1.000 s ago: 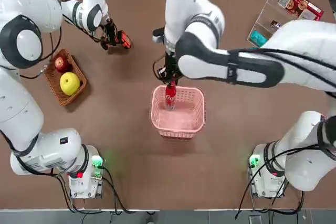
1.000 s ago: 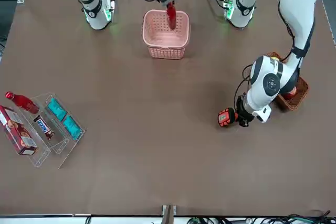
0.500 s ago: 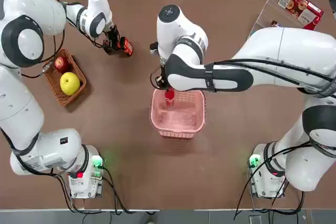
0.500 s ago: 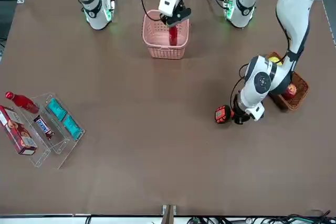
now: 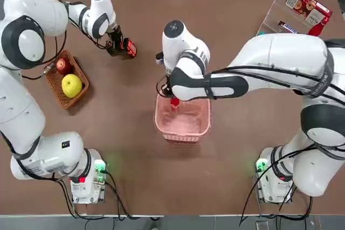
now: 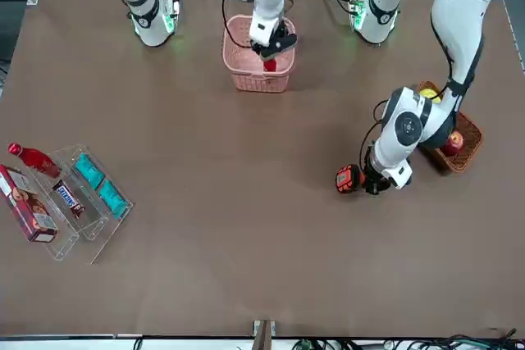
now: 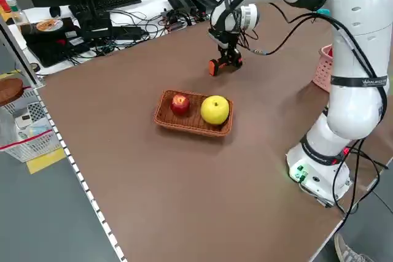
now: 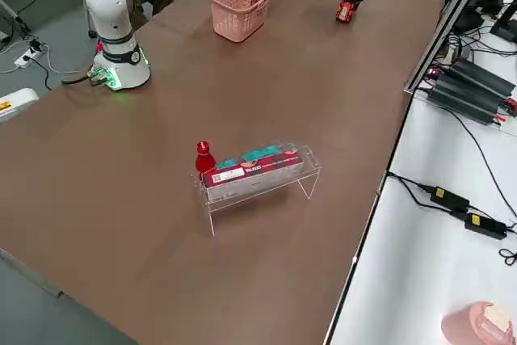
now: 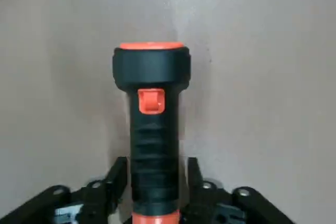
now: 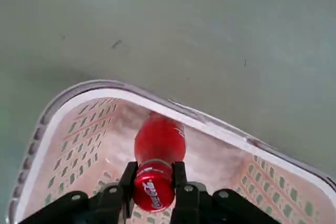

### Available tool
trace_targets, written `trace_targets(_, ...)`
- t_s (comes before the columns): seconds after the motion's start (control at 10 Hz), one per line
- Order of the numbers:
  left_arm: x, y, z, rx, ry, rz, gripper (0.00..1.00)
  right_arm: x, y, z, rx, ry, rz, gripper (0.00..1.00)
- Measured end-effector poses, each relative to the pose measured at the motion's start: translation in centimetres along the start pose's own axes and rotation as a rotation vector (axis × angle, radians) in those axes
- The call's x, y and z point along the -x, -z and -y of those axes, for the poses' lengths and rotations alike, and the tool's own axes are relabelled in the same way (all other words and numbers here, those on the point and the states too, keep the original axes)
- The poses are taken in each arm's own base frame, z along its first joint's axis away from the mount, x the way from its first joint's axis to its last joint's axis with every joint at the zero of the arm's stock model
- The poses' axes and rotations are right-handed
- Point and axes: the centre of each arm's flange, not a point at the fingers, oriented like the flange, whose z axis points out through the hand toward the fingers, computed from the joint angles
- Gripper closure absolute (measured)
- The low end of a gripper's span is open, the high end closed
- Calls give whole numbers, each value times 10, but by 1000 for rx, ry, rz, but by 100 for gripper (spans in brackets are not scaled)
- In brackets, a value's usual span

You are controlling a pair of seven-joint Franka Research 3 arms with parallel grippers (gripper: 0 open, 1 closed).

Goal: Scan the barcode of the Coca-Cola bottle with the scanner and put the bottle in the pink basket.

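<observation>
Slim red Coca-Cola bottle with white lettering (image 10: pixel 160 142), upright, cap gripped, down inside the pale pink lattice basket (image 6: pixel 260 81), black flashlight-shaped scanner with red-orange trim (image 9: pixel 154 129) up between fingers!

Left wrist view: the scanner (image 9: pixel 153 145), black with orange parts, lies over the plain tabletop (image 9: pixel 262 77); you see its head beyond your left gripper (image 9: pixel 157 174), whose parted fingers flank the ribbed handle, one either side.
</observation>
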Motion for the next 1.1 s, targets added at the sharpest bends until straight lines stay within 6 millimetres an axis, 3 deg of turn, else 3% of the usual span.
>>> trace_targets(0.1, 0, 0, 0, 1, -2, 0, 37, -1, -1, -1, 2, -2, 2, 67)
trace_targets(0.2, 2, 0, 0, 1, -5, 0, 25, -2, -1, -2, 3, -4, 2, 67)
trace_targets(0.3, 4, 1, 0, 2, -9, 2, 10, -2, 0, -3, 2, -6, 0, 57)
trace_targets(0.4, 7, 2, 1, 6, -23, -1, 0, -2, 3, -4, 1, -8, -1, 41)
trace_targets(0.6, 10, 3, 1, 19, -65, -17, 0, -3, 16, -6, 3, -12, -1, 12)
trace_targets(0.7, 9, 4, -1, 24, -105, -20, 0, -3, 34, -10, 10, -19, 6, 1)
trace_targets(0.9, -8, 23, -12, 62, -243, -42, 0, -16, 100, -34, 11, -71, 2, 1)
trace_targets(1.1, -60, 67, -30, 97, -400, -129, 0, -43, 161, -98, -32, -185, -65, 1)
